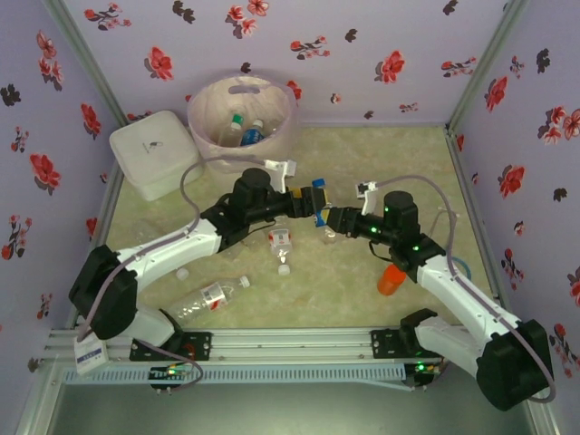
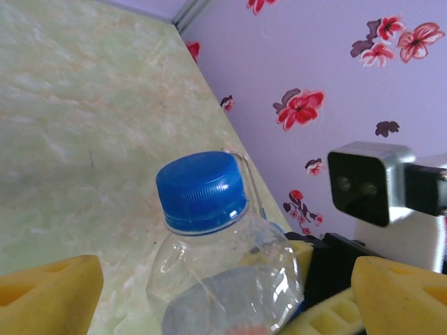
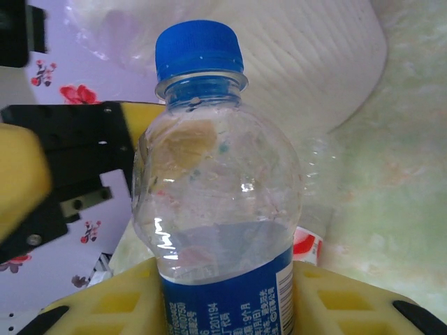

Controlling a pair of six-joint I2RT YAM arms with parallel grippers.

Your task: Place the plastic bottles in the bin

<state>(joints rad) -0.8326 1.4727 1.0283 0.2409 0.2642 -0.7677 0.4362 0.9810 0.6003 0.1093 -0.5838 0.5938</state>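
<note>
A clear bottle with a blue cap and blue label [image 1: 317,203] is held above the middle of the table between both arms. My right gripper [image 3: 227,296] is shut on its labelled body [image 3: 223,293], yellow pads pressed on both sides. My left gripper [image 2: 223,279] is open, its yellow fingers [image 2: 45,293] standing wide on either side of the bottle's shoulder [image 2: 209,209] without touching it. The pink-beige bin [image 1: 207,109] stands at the back left with a few bottles [image 1: 245,131] inside. At least three more bottles lie on the table: one red-labelled [image 1: 281,239], one near the front left [image 1: 208,297], one partly under the left arm.
A white square lidded box [image 1: 154,154] sits left of the bin. An orange cup [image 1: 390,279] stands beside the right arm. White caps [image 1: 284,268] are on the lying bottles. Floral walls close in the back and both sides.
</note>
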